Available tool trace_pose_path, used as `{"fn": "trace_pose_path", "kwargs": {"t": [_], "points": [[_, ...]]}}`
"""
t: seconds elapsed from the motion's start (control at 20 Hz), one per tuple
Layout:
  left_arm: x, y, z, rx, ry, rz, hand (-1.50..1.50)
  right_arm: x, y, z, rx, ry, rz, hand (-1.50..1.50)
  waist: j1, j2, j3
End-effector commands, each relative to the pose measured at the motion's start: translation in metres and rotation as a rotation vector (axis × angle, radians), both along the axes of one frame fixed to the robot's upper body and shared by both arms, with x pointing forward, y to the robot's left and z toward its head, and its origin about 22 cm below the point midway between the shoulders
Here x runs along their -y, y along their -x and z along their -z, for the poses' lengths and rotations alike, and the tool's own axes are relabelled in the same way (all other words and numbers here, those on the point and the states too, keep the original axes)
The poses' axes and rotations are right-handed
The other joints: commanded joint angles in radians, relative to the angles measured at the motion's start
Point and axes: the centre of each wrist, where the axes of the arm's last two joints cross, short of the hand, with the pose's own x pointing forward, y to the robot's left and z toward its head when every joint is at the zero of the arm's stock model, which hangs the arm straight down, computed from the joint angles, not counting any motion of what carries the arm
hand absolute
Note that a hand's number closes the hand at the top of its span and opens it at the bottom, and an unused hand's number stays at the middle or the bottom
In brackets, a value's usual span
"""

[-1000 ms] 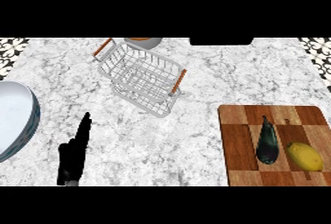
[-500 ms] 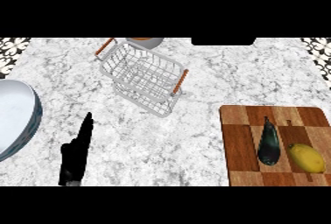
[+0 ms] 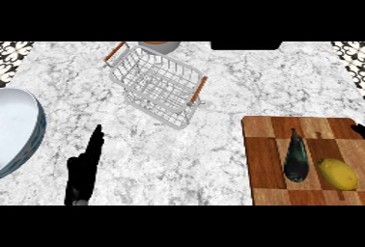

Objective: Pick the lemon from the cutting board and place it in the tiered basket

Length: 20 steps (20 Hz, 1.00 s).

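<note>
The yellow lemon (image 3: 338,173) lies on the wooden cutting board (image 3: 264,144) at the lower right, close beside a dark eggplant (image 3: 296,157). The white wire tiered basket (image 3: 158,87) with orange handles stands tilted at the upper middle and holds nothing that I can see. My left hand (image 3: 82,169) rests at the lower left, open with fingers pointing up, far from the board. A small dark tip of my right hand (image 3: 358,129) pokes in at the right edge over the board's far corner. The remainder of that hand is out of view.
A large white bowl with a blue outside (image 3: 18,125) sits at the left edge. A round pot with an orange top (image 3: 158,47) stands just behind the basket. Bare marble counter lies between the basket and the board.
A dark tip now shows at the right edge above the board. The left hand, lemon and basket have not moved.
</note>
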Motion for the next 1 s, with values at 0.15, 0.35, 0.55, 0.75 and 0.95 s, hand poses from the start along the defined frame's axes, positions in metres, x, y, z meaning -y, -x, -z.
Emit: {"fn": "trace_pose_path", "kwargs": {"t": [0.15,0.35,0.55,0.75,0.95], "points": [[-0.019,0.003,-0.007,-0.019,-0.001,0.003,0.00,-0.020,-0.006,0.014,-0.137,0.094,0.020,-1.50,0.002,0.002,-0.003],[-0.011,0.000,0.013,-0.024,0.000,-0.019,0.00,-0.005,-0.009,0.015,-0.189,0.118,0.038,-1.50,-0.003,0.003,-0.003],[0.001,-0.002,-0.006,-0.007,-0.002,-0.013,0.00,-0.003,-0.009,0.017,-0.211,0.099,0.020,-1.50,-0.003,0.002,-0.002],[-0.008,-0.002,-0.007,-0.032,-0.003,-0.002,0.00,-0.015,-0.030,0.021,-0.209,0.106,0.028,-1.50,0.000,0.002,-0.002],[-0.006,0.000,0.003,-0.024,-0.006,-0.008,0.00,-0.026,-0.023,0.015,-0.236,0.121,0.021,-1.50,-0.002,0.002,-0.002]]}}
